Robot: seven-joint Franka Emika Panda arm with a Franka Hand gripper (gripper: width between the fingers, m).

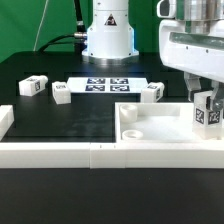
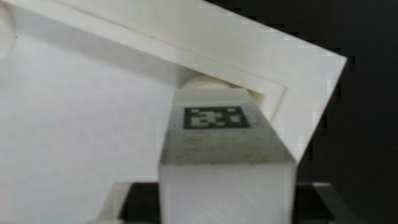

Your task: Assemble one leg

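Note:
My gripper [image 1: 207, 108] is shut on a leg [image 1: 207, 117], a stubby white post with a square tag on its side. It holds the leg upright at the near right corner of the large white square tabletop panel [image 1: 150, 128], on the exterior view's right. In the wrist view the leg [image 2: 221, 140] stands between my dark fingers [image 2: 150, 196], its end at the panel's raised corner rim [image 2: 267, 62]. I cannot tell whether the end touches the panel. Three more legs lie on the black table: two on the left [image 1: 33, 86] [image 1: 61, 92], one near the middle [image 1: 153, 92].
The marker board [image 1: 105, 84] lies flat at the back, in front of the arm's white base [image 1: 108, 35]. A white L-shaped fence [image 1: 50, 152] runs along the front edge and up the left side.

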